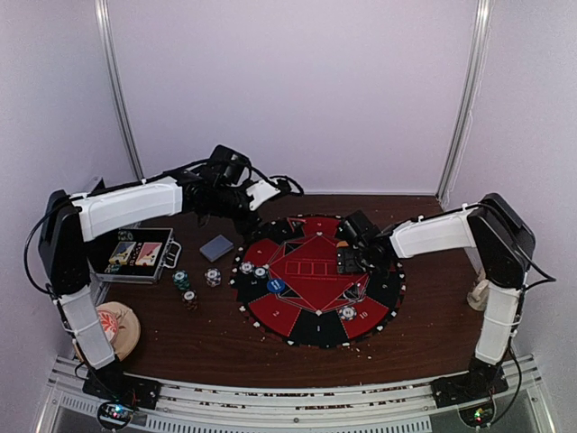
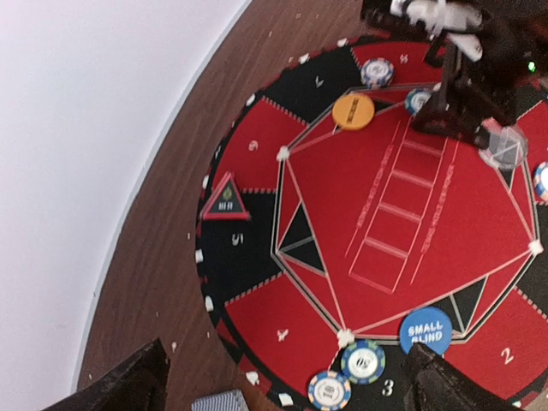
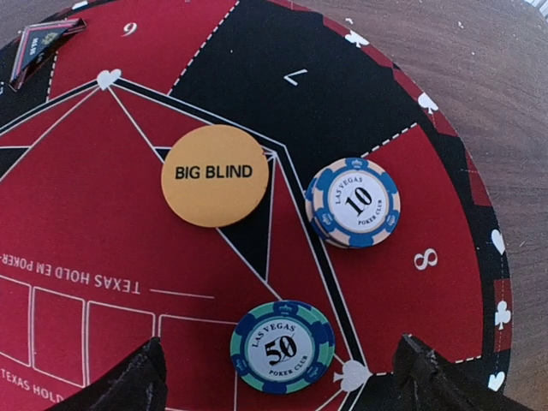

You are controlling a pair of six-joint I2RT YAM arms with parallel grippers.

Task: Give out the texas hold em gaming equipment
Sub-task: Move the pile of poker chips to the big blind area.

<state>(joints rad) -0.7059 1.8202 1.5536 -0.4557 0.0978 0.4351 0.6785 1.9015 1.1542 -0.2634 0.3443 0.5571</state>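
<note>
Right wrist: orange BIG BLIND disc (image 3: 215, 175), blue-cream chip (image 3: 353, 202); left hand (image 2: 287, 377), right hand (image 3: 276, 377) spread.

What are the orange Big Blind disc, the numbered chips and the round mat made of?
Big Blind disc: probably plastic, matte orange, printed lettering. 10 chip and 50 chip: plastic or clay composite, striped moulded rims, printed centres. Mat: seemingly felt or fabric, dull, no shine.

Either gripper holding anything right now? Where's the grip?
Nothing held: left gripper and right gripper both open, jaws empty; 50 chip lies loose on mat.
</note>
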